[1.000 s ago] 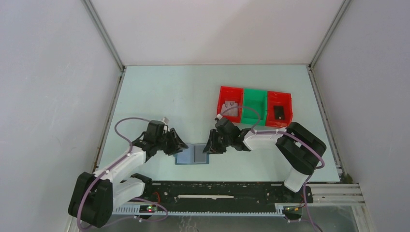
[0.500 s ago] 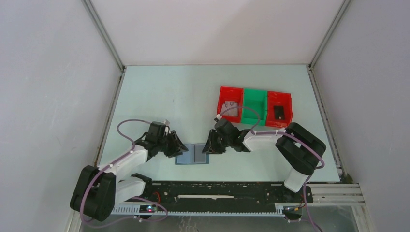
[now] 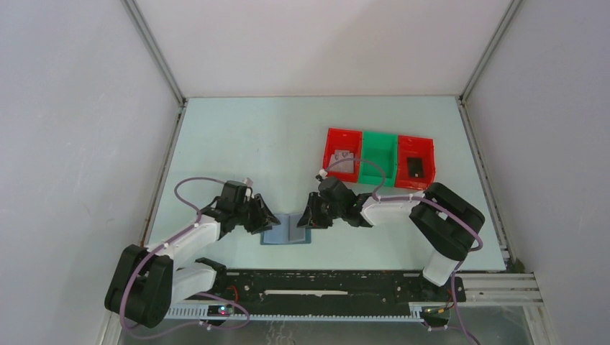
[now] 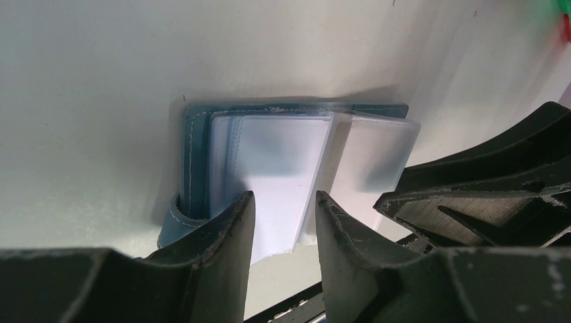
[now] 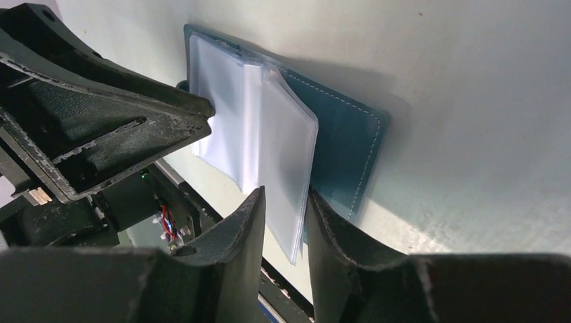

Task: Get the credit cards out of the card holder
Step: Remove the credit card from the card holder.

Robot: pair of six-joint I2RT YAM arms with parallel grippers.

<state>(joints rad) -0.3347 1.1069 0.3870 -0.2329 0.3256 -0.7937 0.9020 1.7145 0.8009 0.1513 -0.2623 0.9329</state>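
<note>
Card holder (image 3: 286, 231) lying open on the table (image 3: 244, 144), near the front edge, between both grippers.
Left gripper (image 4: 283, 198) half spread astride the clear sleeves (image 4: 283, 155); right gripper (image 5: 286, 195) narrowly parted around one lifted sleeve (image 5: 291, 161), grip on it impossible to tell.
</note>
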